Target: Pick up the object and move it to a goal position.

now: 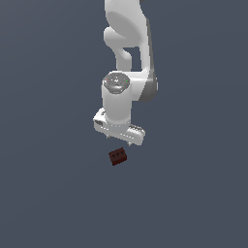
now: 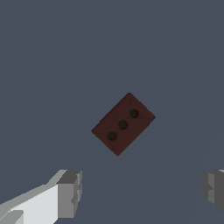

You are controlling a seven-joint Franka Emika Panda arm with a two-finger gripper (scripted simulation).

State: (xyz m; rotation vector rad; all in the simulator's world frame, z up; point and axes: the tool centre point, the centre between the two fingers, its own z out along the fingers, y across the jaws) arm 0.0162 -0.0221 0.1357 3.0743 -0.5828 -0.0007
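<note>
Fingers (image 2: 70,192) spread wide, gripping nothing.
You hovered the gripper (image 1: 118,137) above the brick (image 2: 123,124), beyond the fingertips, for descent.

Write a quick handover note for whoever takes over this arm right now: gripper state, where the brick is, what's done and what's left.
Gripper: open and empty, fingers spread wide, hanging above the brick.
Brick: lying free on the grey surface, three dark holes facing up, turned at an angle to the fingers; nothing touches it.
Done: the arm is positioned over the brick.
Left: probably line the fingers up with the brick, descend, close, lift and carry it to the goal. No goal marker shows in either view.
</note>
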